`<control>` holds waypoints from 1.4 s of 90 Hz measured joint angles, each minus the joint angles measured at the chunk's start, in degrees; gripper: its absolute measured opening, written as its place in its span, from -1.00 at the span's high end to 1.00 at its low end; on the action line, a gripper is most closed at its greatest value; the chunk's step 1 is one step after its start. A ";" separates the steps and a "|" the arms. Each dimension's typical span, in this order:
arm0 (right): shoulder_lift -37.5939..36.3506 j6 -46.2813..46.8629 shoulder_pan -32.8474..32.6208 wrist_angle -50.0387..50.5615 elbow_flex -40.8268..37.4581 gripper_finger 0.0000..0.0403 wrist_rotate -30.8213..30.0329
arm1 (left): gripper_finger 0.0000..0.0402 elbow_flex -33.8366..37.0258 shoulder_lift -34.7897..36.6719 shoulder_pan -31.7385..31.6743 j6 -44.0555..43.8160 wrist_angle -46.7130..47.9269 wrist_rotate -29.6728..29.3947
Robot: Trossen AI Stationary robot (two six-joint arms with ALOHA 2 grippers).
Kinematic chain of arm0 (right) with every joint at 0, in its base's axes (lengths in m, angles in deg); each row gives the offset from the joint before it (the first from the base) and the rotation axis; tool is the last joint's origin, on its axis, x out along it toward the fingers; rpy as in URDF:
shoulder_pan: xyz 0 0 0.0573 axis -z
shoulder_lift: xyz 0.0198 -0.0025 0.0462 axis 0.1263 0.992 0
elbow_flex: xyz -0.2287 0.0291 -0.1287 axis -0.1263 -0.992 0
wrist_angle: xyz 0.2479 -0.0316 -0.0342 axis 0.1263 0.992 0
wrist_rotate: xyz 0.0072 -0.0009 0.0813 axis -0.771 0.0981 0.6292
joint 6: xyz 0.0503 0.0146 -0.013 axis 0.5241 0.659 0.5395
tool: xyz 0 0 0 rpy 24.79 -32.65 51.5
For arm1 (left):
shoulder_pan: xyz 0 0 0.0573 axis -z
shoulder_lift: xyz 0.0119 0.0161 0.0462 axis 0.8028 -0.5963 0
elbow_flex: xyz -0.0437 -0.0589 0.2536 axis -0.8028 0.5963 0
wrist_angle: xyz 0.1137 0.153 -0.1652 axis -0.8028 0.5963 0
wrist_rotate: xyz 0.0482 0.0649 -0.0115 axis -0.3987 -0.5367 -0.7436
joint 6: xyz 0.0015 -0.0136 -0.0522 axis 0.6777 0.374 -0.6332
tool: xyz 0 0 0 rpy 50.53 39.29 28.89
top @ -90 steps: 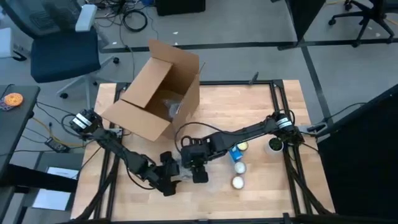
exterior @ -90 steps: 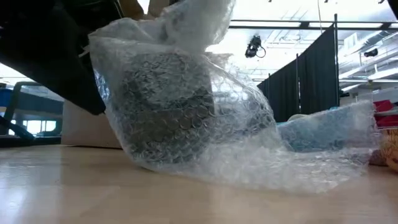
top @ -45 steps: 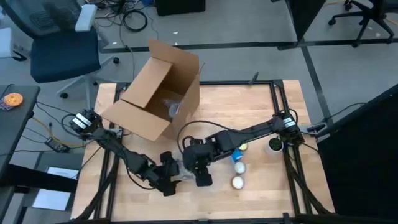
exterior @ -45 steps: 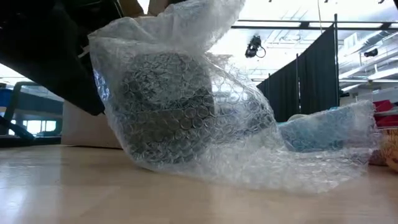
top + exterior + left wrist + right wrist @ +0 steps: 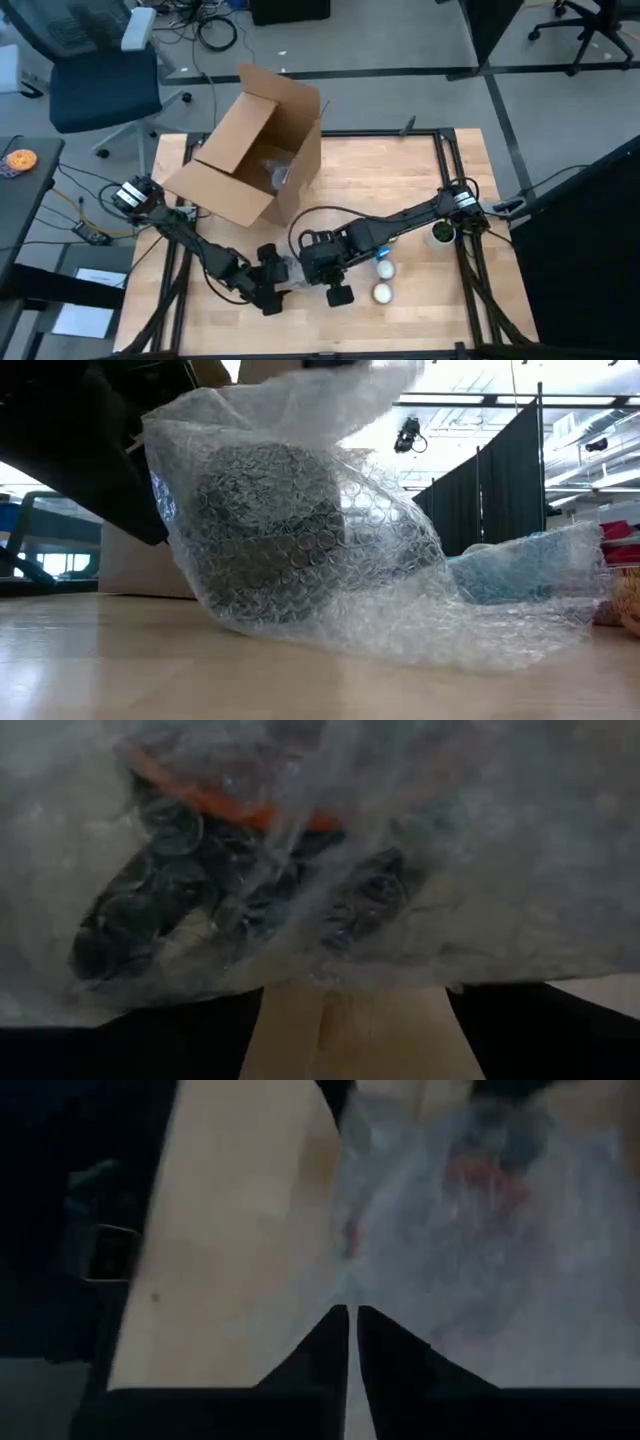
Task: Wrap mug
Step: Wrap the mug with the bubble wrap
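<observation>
Mug point(image 5: 268, 530) sits on the table point(image 5: 400, 180), dark, fully under a sheet of bubble wrap point(image 5: 400, 600). Low view: the wrap domes over the mug and trails out flat along the table surface on the side away from the mug; a loose flap of it stands up above the mug's top. Left wrist view: the mug shows through the film as a dark shape with an orange band point(image 5: 220, 805) across it.

Left hand point(image 5: 268, 293) lies at the mug's left side, pressed against the wrapped bundle; the film fills its wrist view. Whether its fingers are spread or closed, I cannot tell.

Right hand point(image 5: 338, 291) is just beside the mug, on the side opposite the left hand, low over the table. Its fingers point(image 5: 325, 1345) are brought together with only a thin slit between them, and the edge of the wrap appears pinched there; the hold itself is blurred.

Cardboard box point(image 5: 250, 150) stands open behind the mug, toward the table's far edge. Beyond the right hand from the mug: a small blue item point(image 5: 381, 243), two white round items point(image 5: 383, 281), and a cup point(image 5: 441, 233) farther out near the right arm's base.
</observation>
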 joint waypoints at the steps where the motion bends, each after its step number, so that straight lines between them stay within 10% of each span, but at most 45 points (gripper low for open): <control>1: 0.00 0.00 0.08 -0.53 -0.51 0.99 0.00 | -0.43 0.01 0.00 0.00 0.00 -0.01 0.00; 67: -0.11 2.63 5.32 -25.49 -18.31 1.00 2.97 | -0.43 0.06 0.00 -0.07 0.72 -1.21 -2.54; 126: -0.07 12.62 -4.36 15.20 7.67 1.00 -0.49 | -0.43 0.06 0.00 -0.07 0.44 -1.30 -3.23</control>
